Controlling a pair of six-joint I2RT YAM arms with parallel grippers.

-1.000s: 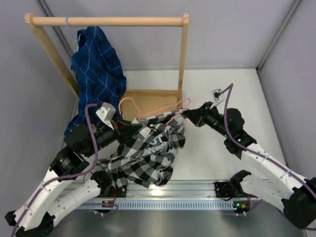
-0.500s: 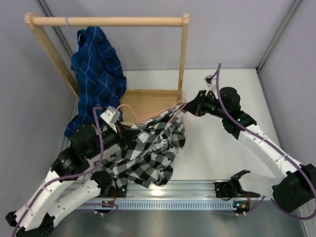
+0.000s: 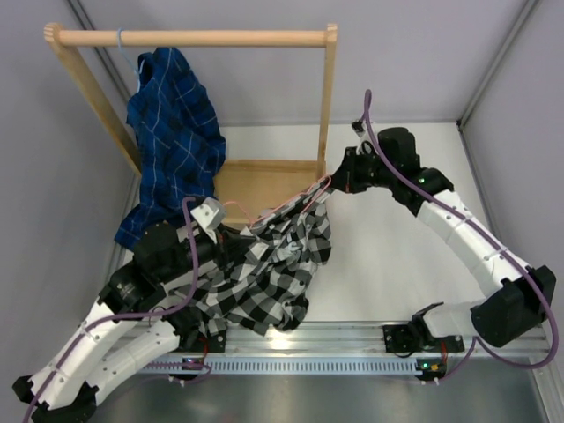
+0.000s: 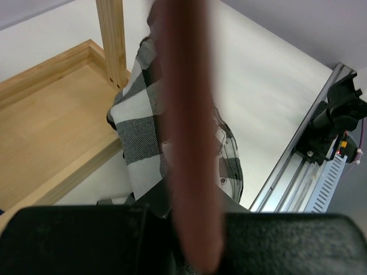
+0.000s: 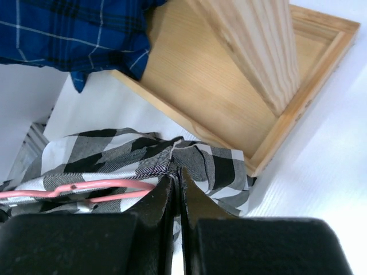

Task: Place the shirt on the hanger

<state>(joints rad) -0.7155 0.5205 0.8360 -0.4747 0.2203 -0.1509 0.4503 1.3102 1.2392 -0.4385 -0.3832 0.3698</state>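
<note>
The black-and-white check shirt lies bunched in front of the wooden rack, stretched between both grippers. The thin pink hanger runs along the shirt's top edge, partly inside the fabric. My left gripper is shut on the hanger's left end; in the left wrist view the hanger is a blurred pink bar between the jaws, with the shirt behind. My right gripper is shut on the shirt's upper right edge; the right wrist view shows the fabric pinched at the jaws, with the hanger wire just left.
A wooden rack with a top rod and a tray-like base stands at the back left. A dark blue grid shirt hangs from the rod. The rack's right post is close to my right gripper. A metal rail runs along the near edge.
My right gripper has pulled the shirt's edge back and left, toward the rack's right post. My left gripper, holding the hanger, has moved lower. The shirt is stretched tauter.
</note>
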